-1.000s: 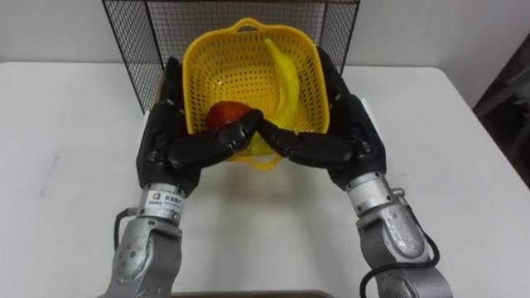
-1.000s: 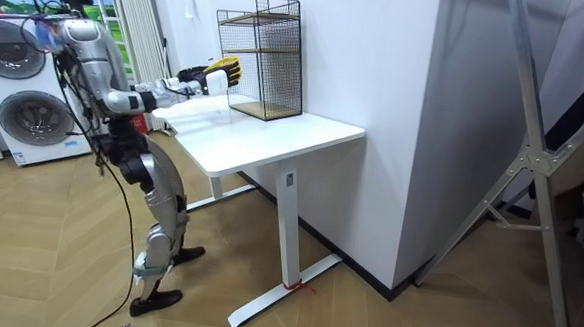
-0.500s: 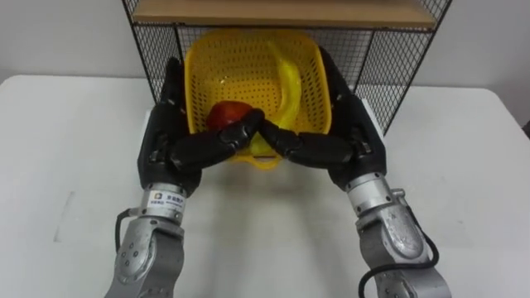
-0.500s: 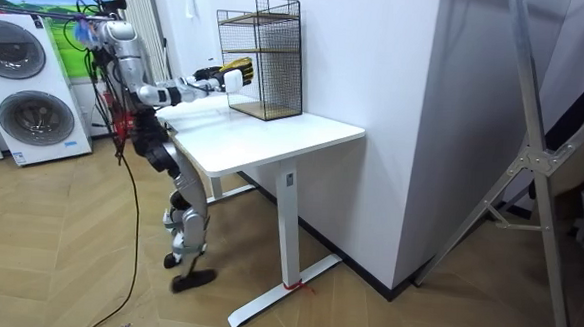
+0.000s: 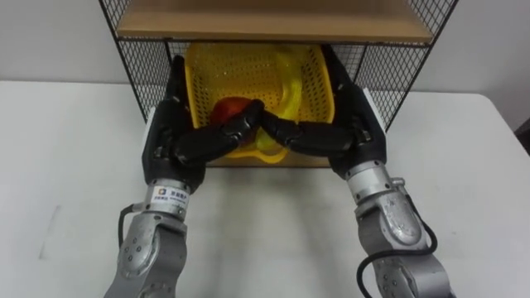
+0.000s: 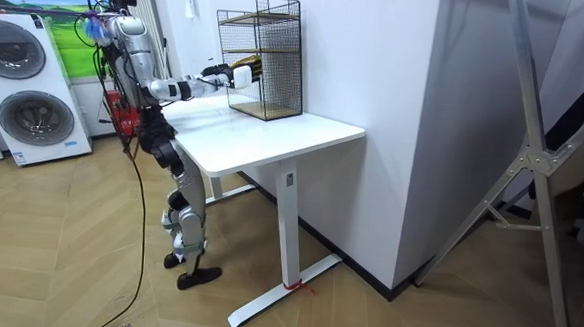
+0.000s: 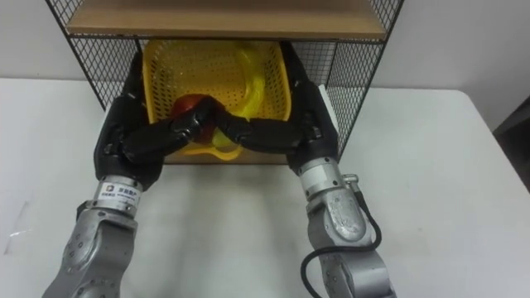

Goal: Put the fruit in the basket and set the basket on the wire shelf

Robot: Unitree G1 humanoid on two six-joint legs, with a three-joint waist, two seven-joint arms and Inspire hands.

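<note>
The yellow plastic basket (image 5: pixel 248 74) is held between both hands, its far half inside the lower level of the black wire shelf (image 5: pixel 137 62), under the wooden board (image 5: pixel 273 21). In it lie a red fruit (image 5: pixel 230 108) and a banana (image 5: pixel 291 89). My left hand (image 5: pixel 175 136) lies along the basket's left wall and my right hand (image 5: pixel 352 132) along its right wall. Both thumbs hook over the front rim and meet there. I cannot tell whether the basket rests on the shelf's bottom board. In the room view I stand at the table's long side with both arms stretched to the wire shelf (image 6: pixel 268 57).
The shelf stands at the back of a white table (image 5: pixel 464 190), against the wall. Its mesh sides close in left and right of the basket. Washing machines (image 6: pixel 30 100) stand behind me on the wooden floor.
I have stepped up to the table and straightened. The basket has gone forward from in front of the shelf to under its wooden board. Both hands keep the same hold.
</note>
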